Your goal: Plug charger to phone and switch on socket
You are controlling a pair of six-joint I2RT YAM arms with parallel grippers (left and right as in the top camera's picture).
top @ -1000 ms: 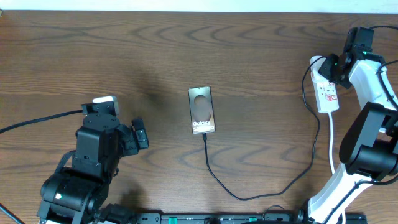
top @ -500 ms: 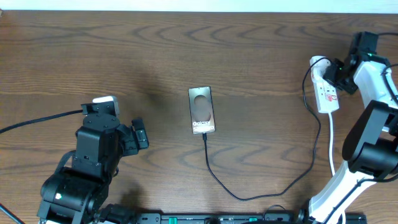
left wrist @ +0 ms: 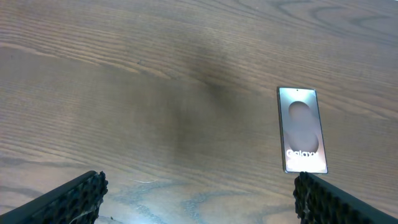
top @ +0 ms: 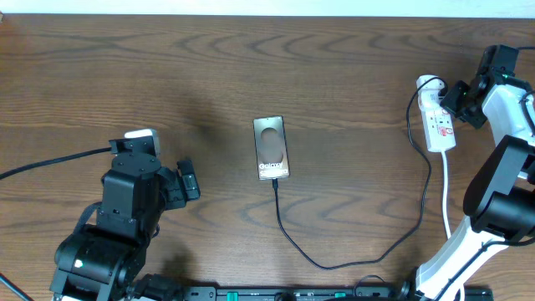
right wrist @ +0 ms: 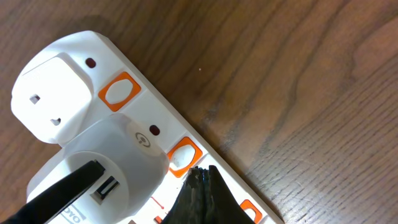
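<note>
Overhead view: closest in, on the left, the left gripper [top: 189,180] is held high over the brown wooden counter [top: 167,67]. Its fingers are spread wide and they hold nothing. In the left wrist view the two black fingers sit at the bottom corners with bare wood between them.

A bit farther out, the thin black charger [top: 277,201] cable makes a big loop on the counter. One end meets the near short edge of the phone [top: 272,148]. The rest swings off to the right and climbs up toward the socket [top: 438,125].

The phone lies flat in the middle of the counter, well apart from both grippers. It is shiny silver with a dark oval and the white word "Galaxy".

Farthest away, on the right, the white socket strip lies on the counter. Its white cord [top: 445,184] trails back toward the near edge. The right gripper [top: 458,99] is just beside the strip. Its fingers are squeezed tight together and grab nothing.

In the right wrist view the black tip is right by an orange switch [right wrist: 184,155]. I cannot tell if it is touching. A second orange switch [right wrist: 118,92] sits farther along, next to a white plug [right wrist: 46,93]. A white charger block [right wrist: 115,165] is plugged into the strip.
</note>
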